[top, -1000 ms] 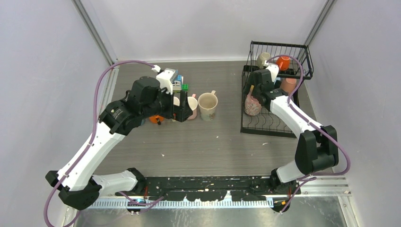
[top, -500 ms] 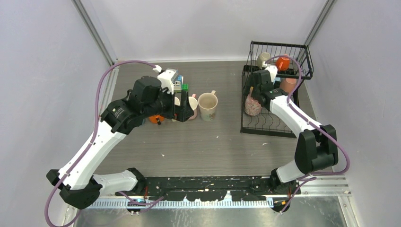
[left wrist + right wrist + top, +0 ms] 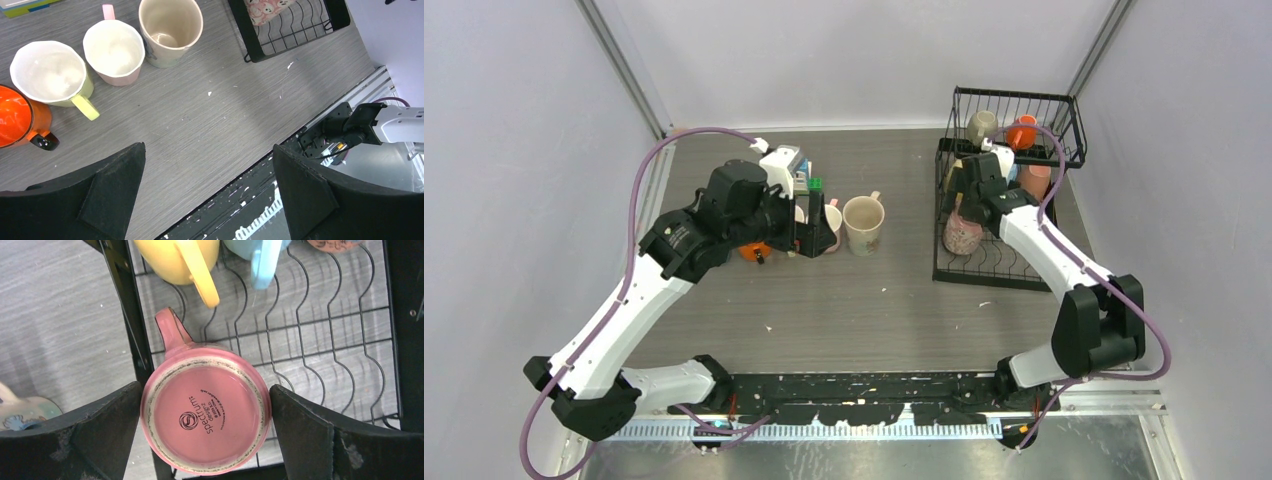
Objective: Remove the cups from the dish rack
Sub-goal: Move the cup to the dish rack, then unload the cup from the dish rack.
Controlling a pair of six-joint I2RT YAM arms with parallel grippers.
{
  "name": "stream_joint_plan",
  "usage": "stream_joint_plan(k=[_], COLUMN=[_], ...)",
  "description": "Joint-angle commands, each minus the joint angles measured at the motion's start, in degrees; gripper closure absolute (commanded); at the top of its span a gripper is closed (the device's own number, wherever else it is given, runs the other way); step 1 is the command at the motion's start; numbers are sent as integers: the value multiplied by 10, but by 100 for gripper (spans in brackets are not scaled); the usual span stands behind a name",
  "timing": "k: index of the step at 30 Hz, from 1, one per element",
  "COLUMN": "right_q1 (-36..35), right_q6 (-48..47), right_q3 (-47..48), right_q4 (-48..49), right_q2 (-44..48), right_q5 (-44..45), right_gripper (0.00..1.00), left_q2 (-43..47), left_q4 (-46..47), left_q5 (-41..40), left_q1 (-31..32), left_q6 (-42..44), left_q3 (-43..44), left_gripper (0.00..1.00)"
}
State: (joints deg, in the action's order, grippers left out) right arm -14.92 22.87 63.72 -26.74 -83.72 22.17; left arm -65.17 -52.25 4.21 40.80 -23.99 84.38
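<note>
While the left tool [image 3: 207,175] hangs spread above the bench [image 3: 200,125] near four unloaded cups [image 3: 114,52], the right tool [image 3: 206,405] stands spread either side of an upturned pink cup [image 3: 206,415] on the base of the dish rack [image 3: 400,340]. Its wrist view shows a yellow cup [image 3: 170,255] and a blue cup [image 3: 261,262] beyond; the overhead view adds two more cups [image 3: 980,125] on the upper shelf [image 3: 1014,92].

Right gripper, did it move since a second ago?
Yes. The right gripper slid a little toward the near edge of the rack, above the pink mug.
</note>
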Motion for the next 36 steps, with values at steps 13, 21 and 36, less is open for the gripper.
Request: stream_joint_plan(k=[13, 21, 36], right_q1=[0, 0, -1], right_q6=[15, 8, 28], right_q3=[-29, -13, -8], right_q4=[-69, -84, -130], right_q2=[97, 70, 33], right_q5=[-50, -69, -49], right_gripper=[0, 0, 0], left_q2=[4, 6, 2], left_q4=[36, 33, 34], left_q5=[26, 26, 28], left_q1=[-3, -3, -2], left_q6=[-23, -20, -11], left_q3=[-11, -10, -15], left_gripper=[0, 0, 0])
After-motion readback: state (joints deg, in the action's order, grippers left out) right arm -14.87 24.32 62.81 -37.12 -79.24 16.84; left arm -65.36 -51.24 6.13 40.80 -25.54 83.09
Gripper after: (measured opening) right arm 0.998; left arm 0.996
